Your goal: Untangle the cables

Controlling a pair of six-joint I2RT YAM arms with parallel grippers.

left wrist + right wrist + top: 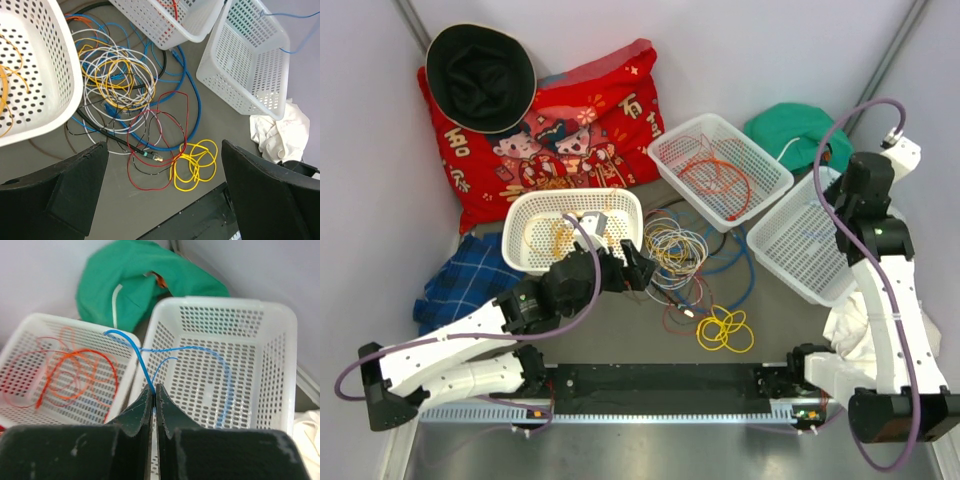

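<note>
Since the right gripper (154,395) pinches the blue cable (136,356) above the right-edge basket (280,315), drop it low; left gripper (162,150) hangs spread.

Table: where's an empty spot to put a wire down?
Bare table lies between the yellow coil, the right basket and the white cloth. It's crowded where the cable tangle fills the gap between the oval basket and the middle basket.

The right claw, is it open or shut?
Shut: the right claw pinches a blue cable leading into the white basket; no gap shows.
</note>
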